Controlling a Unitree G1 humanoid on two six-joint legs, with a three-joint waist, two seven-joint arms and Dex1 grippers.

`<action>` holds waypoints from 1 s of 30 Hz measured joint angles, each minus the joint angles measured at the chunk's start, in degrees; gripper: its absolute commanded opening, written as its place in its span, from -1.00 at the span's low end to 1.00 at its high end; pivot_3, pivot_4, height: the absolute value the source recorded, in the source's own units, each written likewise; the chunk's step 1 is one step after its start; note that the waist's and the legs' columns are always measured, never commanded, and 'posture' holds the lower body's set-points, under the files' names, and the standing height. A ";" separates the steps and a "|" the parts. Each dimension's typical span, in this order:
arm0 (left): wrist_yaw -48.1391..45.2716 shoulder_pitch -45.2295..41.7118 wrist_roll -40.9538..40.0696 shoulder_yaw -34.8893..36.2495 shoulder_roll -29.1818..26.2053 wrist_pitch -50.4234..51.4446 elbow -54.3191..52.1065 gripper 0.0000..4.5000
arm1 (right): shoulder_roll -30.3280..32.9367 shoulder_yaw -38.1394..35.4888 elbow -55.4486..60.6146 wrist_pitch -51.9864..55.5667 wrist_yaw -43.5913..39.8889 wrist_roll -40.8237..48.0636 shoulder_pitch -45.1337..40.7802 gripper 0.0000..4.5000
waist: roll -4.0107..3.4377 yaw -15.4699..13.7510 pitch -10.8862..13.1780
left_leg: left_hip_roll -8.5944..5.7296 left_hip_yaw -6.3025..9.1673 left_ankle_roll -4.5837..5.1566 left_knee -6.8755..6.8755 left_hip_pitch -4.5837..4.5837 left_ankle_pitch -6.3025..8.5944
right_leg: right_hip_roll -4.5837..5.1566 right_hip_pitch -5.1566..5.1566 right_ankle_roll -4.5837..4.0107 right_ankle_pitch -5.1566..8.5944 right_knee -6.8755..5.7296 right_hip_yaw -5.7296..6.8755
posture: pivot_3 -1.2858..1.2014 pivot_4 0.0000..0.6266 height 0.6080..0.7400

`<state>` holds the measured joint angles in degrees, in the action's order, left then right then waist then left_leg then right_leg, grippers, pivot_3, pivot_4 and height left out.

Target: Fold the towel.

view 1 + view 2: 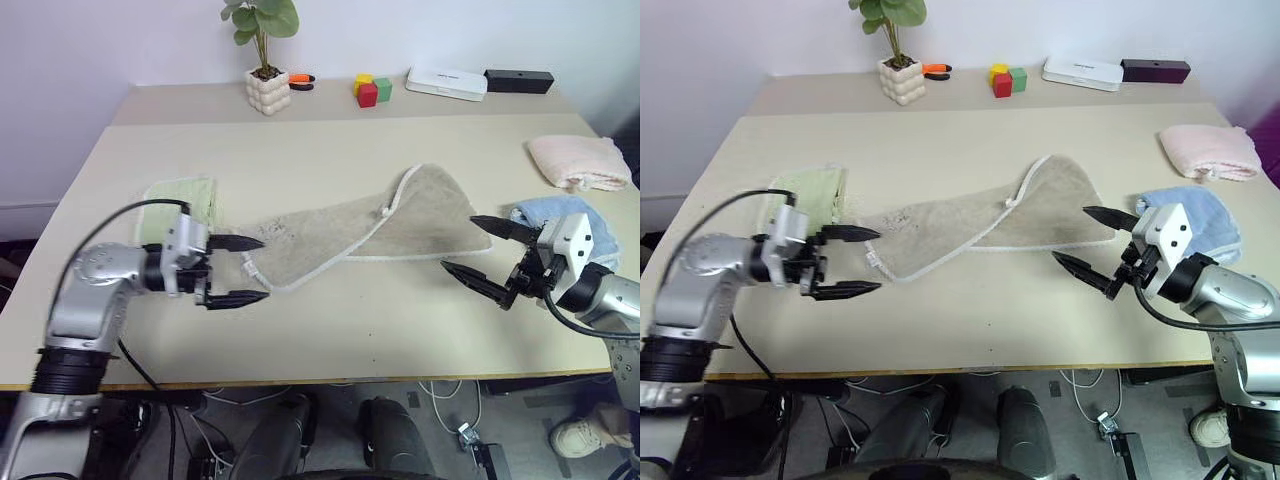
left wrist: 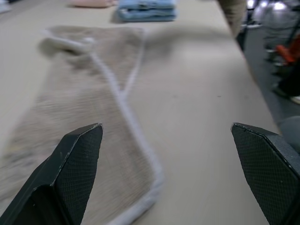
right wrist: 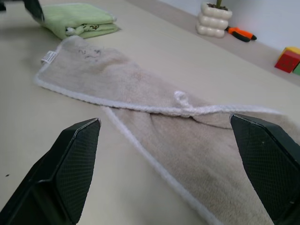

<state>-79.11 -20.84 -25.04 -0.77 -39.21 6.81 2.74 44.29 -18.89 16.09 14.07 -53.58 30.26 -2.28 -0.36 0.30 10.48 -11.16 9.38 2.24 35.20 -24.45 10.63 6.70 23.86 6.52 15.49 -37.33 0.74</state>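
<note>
The beige towel [image 1: 370, 235] lies crumpled in a long diagonal strip across the middle of the table, its whitish trim twisted over near a small white loop [image 3: 182, 97]. A tag [image 3: 48, 57] and a dark mark sit at its left end. My left gripper [image 1: 238, 270] hovers open at the towel's left end, fingers pointing along it, nothing between them. My right gripper [image 1: 480, 250] stands open at the towel's right end, just off its edge and also holding nothing. The left wrist view looks down the towel [image 2: 89, 108] between wide black fingers [image 2: 77, 154].
A folded light green towel [image 1: 185, 200] lies left of the beige one. A folded blue towel [image 1: 560, 215] and a pink one [image 1: 580, 160] lie at the right. At the back stand a potted plant [image 1: 267, 85], coloured blocks [image 1: 372, 90], a white box [image 1: 446, 82] and a black box [image 1: 519, 80].
</note>
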 measured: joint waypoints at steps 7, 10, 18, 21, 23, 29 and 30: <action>-0.30 -1.80 5.14 -2.59 -0.24 -4.24 2.08 0.99 | -0.91 0.17 0.09 -0.62 2.07 -0.53 -0.06 1.00 | -0.01 0.00 -0.01 | 0.00 0.00 0.01 -0.03 0.00 0.00 | 0.00 0.01 0.03 -0.01 0.02 0.00 | 0.03 -0.52 1.00; 0.50 -2.16 7.79 -4.80 0.97 -6.69 3.77 0.99 | -2.24 0.87 1.62 -0.62 3.54 -0.76 -0.09 1.00 | -0.01 -0.23 -0.01 | 0.01 0.00 0.01 -0.02 0.01 0.00 | -0.01 0.03 0.03 -0.02 -0.01 0.00 | 0.03 -0.52 1.00; 2.69 -2.64 12.03 -7.04 1.13 -8.45 5.60 0.99 | -4.75 5.18 3.87 -0.56 6.61 -1.47 -3.78 1.00 | -0.01 -0.75 -0.01 | 0.01 0.00 0.01 -0.02 0.01 -0.01 | -0.03 0.04 0.04 -0.03 -0.01 -0.01 | 0.03 -0.52 1.00; 3.21 -2.62 12.12 -7.07 0.78 -8.01 6.07 0.99 | -6.04 7.19 4.73 -0.52 7.72 -1.91 -4.72 1.00 | 0.00 -0.98 -0.01 | 0.01 0.02 0.00 -0.03 0.01 -0.01 | -0.05 0.14 0.05 -0.03 -0.02 -0.01 | 0.03 -0.52 1.00; 5.34 -2.61 12.30 -7.42 1.87 -5.39 5.22 0.99 | -6.04 7.33 4.73 -0.51 7.15 -1.78 -4.82 1.00 | 0.00 -1.17 -0.01 | 0.00 0.01 0.01 -0.01 0.00 -0.01 | -0.04 0.11 0.05 -0.03 -0.01 -0.01 | 0.03 -0.52 1.00; 10.06 -3.93 15.04 -10.07 6.19 -2.61 6.73 0.99 | -6.84 9.05 6.38 0.03 8.13 -1.82 -6.87 1.00 | 0.04 -1.04 -0.04 | 0.00 0.01 0.00 0.03 0.01 -0.02 | -0.05 0.02 0.09 -0.08 -0.04 -0.01 | 0.03 -0.52 1.00; 10.77 -4.13 15.39 -10.54 6.77 -2.02 6.81 0.99 | -6.93 9.07 6.41 0.02 8.23 -1.84 -6.88 1.00 | 0.04 -1.04 -0.04 | 0.00 0.01 0.01 0.03 0.01 -0.02 | -0.05 0.01 0.09 -0.08 -0.03 0.00 | 0.03 -0.52 1.00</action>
<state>-68.34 -24.97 -9.66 -11.31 -32.44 4.79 9.55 37.35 -9.82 22.49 14.10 -45.35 28.42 -9.16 -0.32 -0.74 10.44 -11.15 9.39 2.25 35.23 -24.44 10.60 6.65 23.87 6.62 15.41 -37.36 0.73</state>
